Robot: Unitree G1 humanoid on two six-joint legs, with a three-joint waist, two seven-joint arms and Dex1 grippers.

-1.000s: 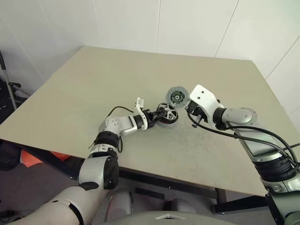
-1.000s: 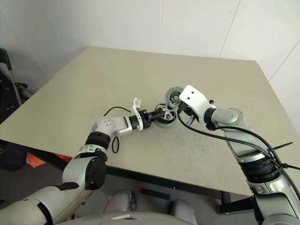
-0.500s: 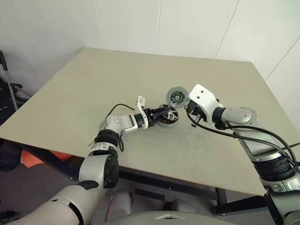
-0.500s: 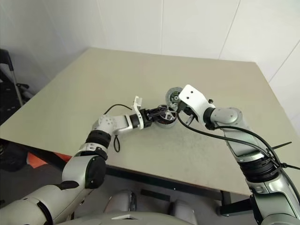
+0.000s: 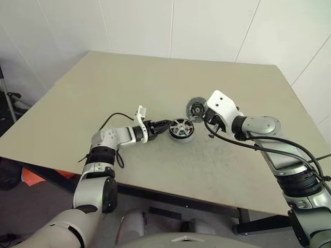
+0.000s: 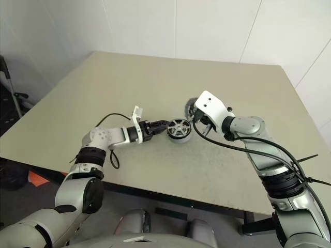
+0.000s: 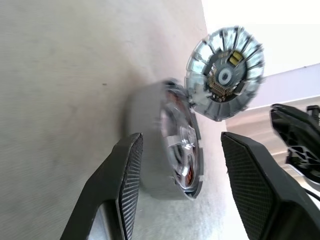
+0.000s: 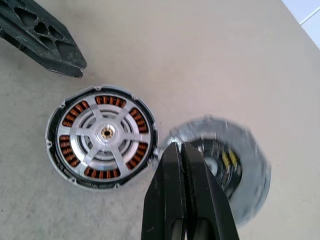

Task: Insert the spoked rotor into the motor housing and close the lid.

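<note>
The motor housing [image 5: 182, 135] sits on the table with the spoked rotor [image 8: 105, 132] seated inside it, copper windings showing between the spokes. My left gripper [image 5: 163, 124] is open just left of the housing, with nothing between its fingers [image 7: 125, 170]. The round lid [image 5: 196, 108] stands tilted up on edge at the housing's far right rim, its inner face toward the housing. My right gripper [image 8: 181, 146] is shut, with its tips at the lid's near edge; I cannot tell whether they touch it.
The housing stands near the middle of a beige table [image 5: 129, 77] with bare surface all around. White walls rise behind the far edge. The right arm's black cable [image 5: 243, 144] loops over the table to the right of the housing.
My left gripper has opened and drawn back to the left, off the housing, leaving the rotor in it. The right gripper and the lid have hardly moved.
</note>
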